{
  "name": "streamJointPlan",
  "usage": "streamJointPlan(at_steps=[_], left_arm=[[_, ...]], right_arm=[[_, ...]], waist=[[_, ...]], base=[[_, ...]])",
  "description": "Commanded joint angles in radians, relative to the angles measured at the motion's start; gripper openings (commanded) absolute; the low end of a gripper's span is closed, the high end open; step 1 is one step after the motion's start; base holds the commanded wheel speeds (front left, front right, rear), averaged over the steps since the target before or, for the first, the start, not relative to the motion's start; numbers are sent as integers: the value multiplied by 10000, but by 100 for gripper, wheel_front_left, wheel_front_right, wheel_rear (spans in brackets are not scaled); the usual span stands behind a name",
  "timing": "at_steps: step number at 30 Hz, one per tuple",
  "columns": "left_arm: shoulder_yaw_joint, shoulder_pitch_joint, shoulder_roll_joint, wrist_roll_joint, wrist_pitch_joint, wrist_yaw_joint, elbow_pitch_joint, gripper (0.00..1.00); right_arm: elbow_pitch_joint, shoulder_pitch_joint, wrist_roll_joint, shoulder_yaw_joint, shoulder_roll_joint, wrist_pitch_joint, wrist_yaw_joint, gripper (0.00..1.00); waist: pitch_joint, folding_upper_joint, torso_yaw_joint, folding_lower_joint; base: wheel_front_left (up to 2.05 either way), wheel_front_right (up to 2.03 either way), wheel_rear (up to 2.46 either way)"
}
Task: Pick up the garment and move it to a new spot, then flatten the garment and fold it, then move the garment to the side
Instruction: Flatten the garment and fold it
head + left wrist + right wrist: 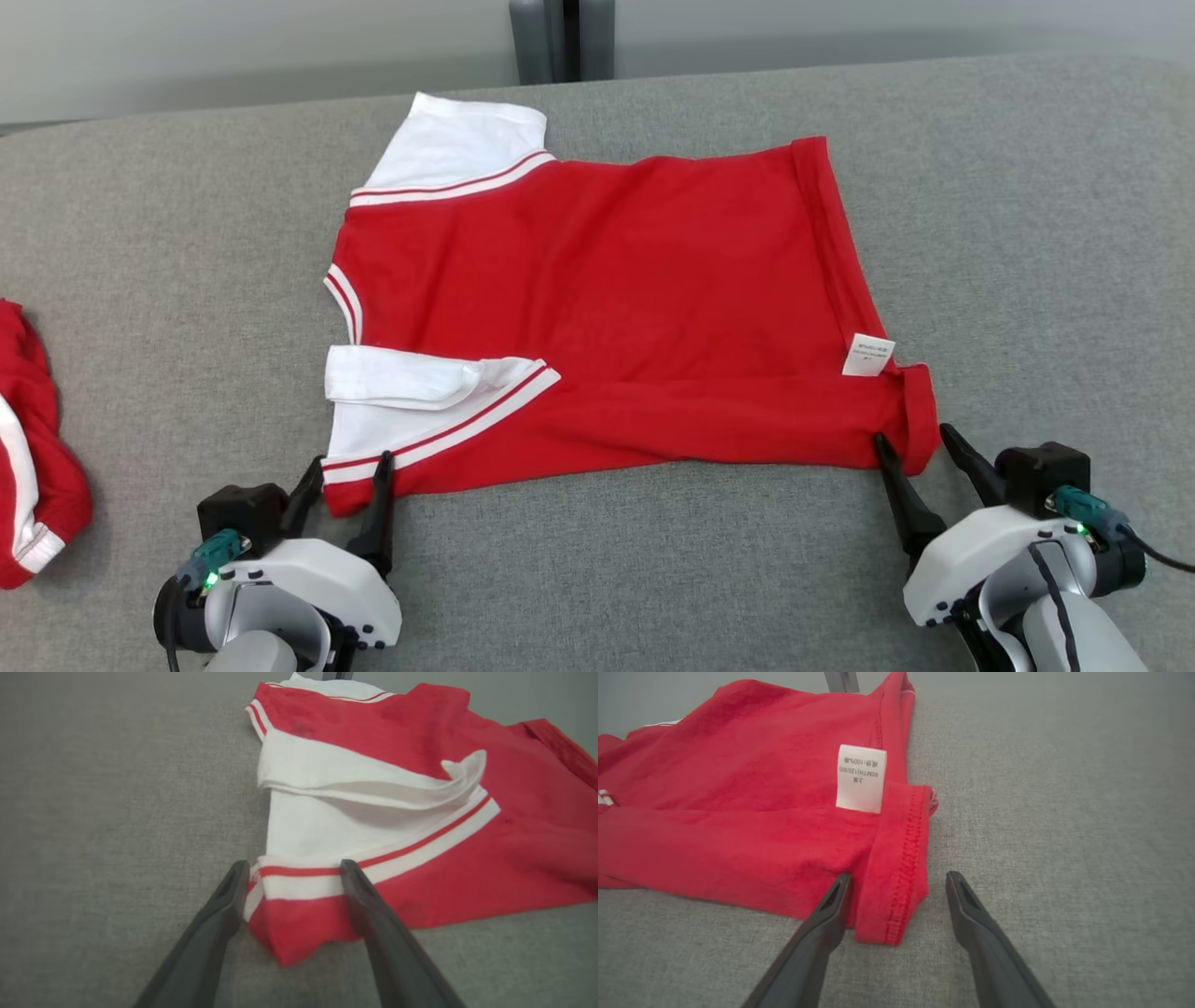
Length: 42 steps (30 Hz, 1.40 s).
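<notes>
The garment (pixel 616 299) is a red shirt with white sleeves, spread on the grey cushion with its near long edge folded over. A white care label (pixel 867 355) sits by the hem. My left gripper (pixel 350 464) is open at the near left corner, its fingers either side of the red and white striped corner (pixel 292 896). My right gripper (pixel 915 439) is open at the near right corner, straddling the stitched hem (pixel 896 891). In the right wrist view the label (pixel 860 778) lies just beyond the fingertips.
Another red and white garment (pixel 28 448) lies bunched at the left edge. The grey upholstered surface (pixel 1027 233) stretches wide to the right and in front. A dark post (pixel 560 37) stands behind the far edge.
</notes>
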<state>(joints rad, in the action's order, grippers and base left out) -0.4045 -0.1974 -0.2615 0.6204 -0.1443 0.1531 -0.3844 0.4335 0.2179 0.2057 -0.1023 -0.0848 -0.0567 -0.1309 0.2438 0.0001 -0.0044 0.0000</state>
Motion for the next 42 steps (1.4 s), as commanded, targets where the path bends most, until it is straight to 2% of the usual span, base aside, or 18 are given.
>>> streamJointPlan(at_steps=[1,4,5,6,7,8,9,15,20,25,31,32,33,34,35,42], left_arm=[[32,-200,14,72,44,-46,-112,100],[43,-273,152,351,324,-136,-497,100],[11,-329,272,485,546,-231,-645,100],[-6,-349,319,580,671,-276,-704,100],[-4,-371,386,718,787,-365,-716,91],[-5,-398,404,759,862,-397,-708,22],[7,-418,411,844,944,-421,-693,0],[173,-245,194,1127,1019,-632,143,0],[192,444,-214,1256,1373,-496,1378,0],[104,1435,-602,1139,1768,3,2811,0],[-22,2491,-857,1075,2244,704,4042,0],[-13,2567,-921,978,2258,824,4116,10],[-13,2567,-921,978,2258,824,4116,10],[-39,2662,-954,922,2292,910,4191,100],[-54,2703,-922,891,2252,972,4261,100],[54,2383,-951,223,1655,1422,4510,100]], right_arm=[[144,161,85,4,-73,-58,3,100],[784,443,237,-178,-71,-62,3,100],[1111,579,338,-262,-79,-108,3,97],[1283,653,457,-340,-65,-93,3,40],[1410,723,572,-421,-49,-55,3,12],[1488,771,628,-477,-66,-122,3,0],[1579,824,693,-529,-96,-152,4,0],[1367,757,1229,-553,-399,-341,27,0],[494,-48,1599,-448,-578,5,24,0],[-831,-1229,1588,-44,-637,576,24,0],[-2085,-2280,1393,390,-317,1297,12,0],[-2196,-2354,1362,440,-283,1378,12,0],[-2196,-2354,1362,440,-283,1378,12,0],[-2264,-2405,1350,475,-258,1439,10,65],[-2317,-2460,1321,519,-239,1503,10,100],[-2877,-2402,961,1039,-142,1287,1,100]], waist=[[93,-1,20,0],[175,-1,25,0],[209,-1,37,0],[234,-1,42,0],[248,-1,42,0],[258,-1,39,0],[271,-1,41,0],[217,-1,76,0],[32,-1,120,0],[-88,-1,38,0],[-161,-1,-102,0],[-183,-1,-100,0],[-183,-1,-100,0],[-199,-1,-97,0],[-221,-1,-84,0],[-467,-1,-53,0]], base=[[0,0,0],[0,0,0],[0,0,0],[0,0,0],[0,0,0],[0,0,0],[0,0,0],[0,0,0],[0,0,0],[0,0,0],[0,0,0],[0,0,0],[0,0,0],[0,0,0],[0,0,0],[0,0,0]])
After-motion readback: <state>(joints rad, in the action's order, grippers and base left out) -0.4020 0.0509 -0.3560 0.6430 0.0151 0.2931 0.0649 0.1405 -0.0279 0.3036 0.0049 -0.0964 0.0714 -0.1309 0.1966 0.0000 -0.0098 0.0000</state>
